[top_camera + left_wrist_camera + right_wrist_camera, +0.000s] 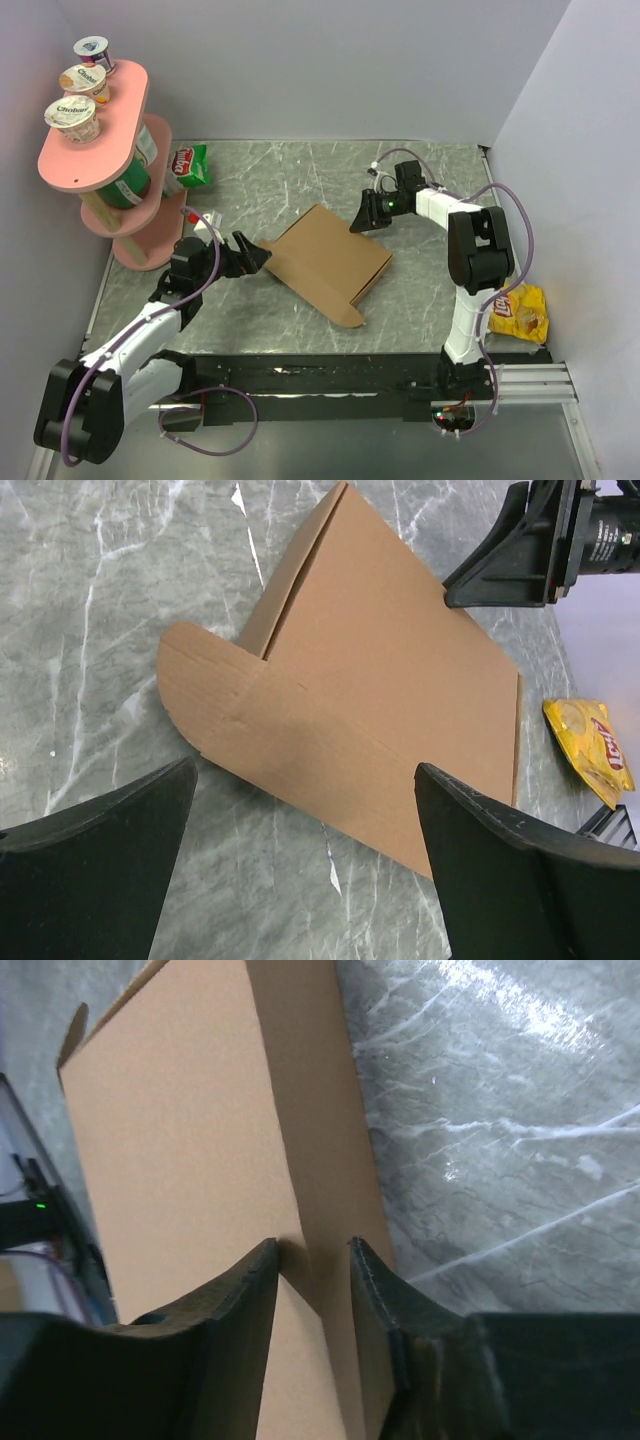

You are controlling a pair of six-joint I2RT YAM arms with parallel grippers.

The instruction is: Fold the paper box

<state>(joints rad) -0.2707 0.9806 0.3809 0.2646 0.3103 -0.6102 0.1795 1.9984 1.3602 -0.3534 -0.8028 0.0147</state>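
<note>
**Box mid-table: left claw wide, right claw narrowed over a fold**

The top view alone gives the whole layout. The box (330, 262) lies flat near the middle of the table (420, 290), turned cornerwise. The left claw (252, 255) is at its left corner and the right claw (360, 220) at its far right edge. That view also takes in a pink three-tier rack (95, 160) carrying yogurt cups (72, 116) at far left, and a green packet (190, 165) beside the rack.

The left wrist view shows what the top view blurs. The left claw's (305, 775) jaws stand wide apart above the table, holding nothing. A rounded flap (200, 695) sticks out from the box's near corner. The card looks smooth and plain brown, with a crease where flap meets panel. A yellow chip bag (590, 745) lies beyond.

The right wrist view shows the right claw (312, 1250) with its black, curved fingers (245, 1300) drawn close either side of a sharp fold. A pale panel lies on one side of the fold and a darker strip on the other. I cannot tell whether they pinch the card. The table is grey veined marble, glossy under glare.
</note>
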